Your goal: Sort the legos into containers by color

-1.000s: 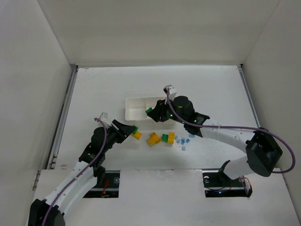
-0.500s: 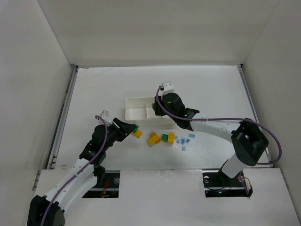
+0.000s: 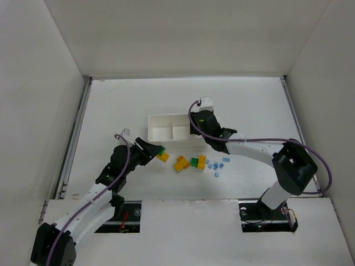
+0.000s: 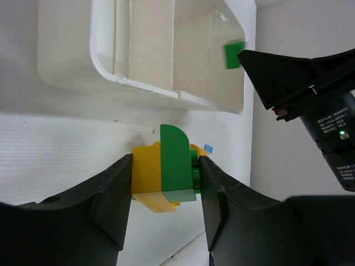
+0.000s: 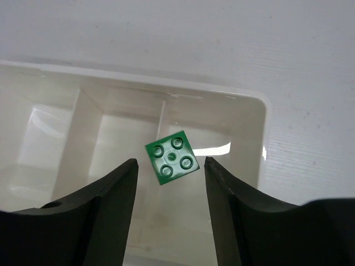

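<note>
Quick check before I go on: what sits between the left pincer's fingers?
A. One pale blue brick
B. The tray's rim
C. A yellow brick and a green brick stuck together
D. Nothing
C: the left wrist view shows the left pincer with a finger against each side of the joined yellow and green bricks, just short of the tray.

The white table is carrying a white three-compartment tray. Nearer the arms, yellow-orange bricks and a green brick are lying clustered. Tiny pale blue bricks are lying just right of them, and a green-capped yellow-orange brick is held up in the left pincer to their left.
</note>
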Robot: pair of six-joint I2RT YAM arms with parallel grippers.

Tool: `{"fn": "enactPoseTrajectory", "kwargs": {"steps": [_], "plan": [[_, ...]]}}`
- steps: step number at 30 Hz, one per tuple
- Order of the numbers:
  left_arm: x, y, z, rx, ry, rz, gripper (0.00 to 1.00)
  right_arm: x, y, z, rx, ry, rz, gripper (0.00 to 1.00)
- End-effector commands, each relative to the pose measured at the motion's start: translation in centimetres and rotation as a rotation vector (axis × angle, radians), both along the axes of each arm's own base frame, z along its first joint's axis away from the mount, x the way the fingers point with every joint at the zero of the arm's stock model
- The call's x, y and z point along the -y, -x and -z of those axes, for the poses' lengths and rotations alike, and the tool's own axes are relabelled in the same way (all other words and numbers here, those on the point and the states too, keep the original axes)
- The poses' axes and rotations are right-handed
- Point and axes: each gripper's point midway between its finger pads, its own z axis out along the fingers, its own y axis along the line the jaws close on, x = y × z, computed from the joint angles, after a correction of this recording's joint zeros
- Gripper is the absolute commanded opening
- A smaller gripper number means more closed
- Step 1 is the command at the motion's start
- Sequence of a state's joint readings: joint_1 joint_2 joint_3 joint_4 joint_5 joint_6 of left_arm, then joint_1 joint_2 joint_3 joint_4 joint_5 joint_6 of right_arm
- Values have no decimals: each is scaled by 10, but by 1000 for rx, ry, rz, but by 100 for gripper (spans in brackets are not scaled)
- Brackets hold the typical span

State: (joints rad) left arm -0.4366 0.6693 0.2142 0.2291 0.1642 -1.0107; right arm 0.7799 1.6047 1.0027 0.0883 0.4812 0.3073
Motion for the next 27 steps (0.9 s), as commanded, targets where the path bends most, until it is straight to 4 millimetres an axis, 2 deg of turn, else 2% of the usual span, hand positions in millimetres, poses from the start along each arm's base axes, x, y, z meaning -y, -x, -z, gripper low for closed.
{"fn": "enactPoseTrajectory", "kwargs": {"steps": [1, 5, 8, 10, 12, 14, 15, 16, 18, 20, 22, 27], "plan": [[12, -12, -48, 132, 61, 22, 16, 9, -4, -24, 60, -20, 41, 61], [15, -13, -54, 145, 71, 27, 16, 11, 1, -33, 72, -39, 34, 66], [17, -13, -59, 158, 79, 28, 16, 10, 11, -47, 89, -88, 17, 63], [18, -13, -63, 172, 91, 28, 16, -3, 28, -57, 82, -157, -46, 52], [18, -13, -71, 198, 112, 26, 16, -26, 52, -64, 49, -256, -146, 41], [18, -14, -80, 229, 139, 21, 17, -55, 85, -71, 3, -385, -274, 40], [18, -14, -85, 247, 154, 16, 17, -63, 94, -75, -3, -430, -303, 41], [17, -15, -90, 262, 170, 8, 17, -72, 107, -80, -13, -501, -343, 47], [16, -16, -100, 290, 206, -7, 17, -80, 121, -87, -24, -603, -374, 67], [15, -16, -109, 311, 235, -17, 17, -81, 127, -91, -31, -662, -385, 80], [15, -15, -114, 323, 253, -21, 17, -81, 132, -92, -33, -691, -397, 82], [18, -14, -115, 302, 272, -13, 17, -89, 148, -101, 8, -692, -495, 78]]}}
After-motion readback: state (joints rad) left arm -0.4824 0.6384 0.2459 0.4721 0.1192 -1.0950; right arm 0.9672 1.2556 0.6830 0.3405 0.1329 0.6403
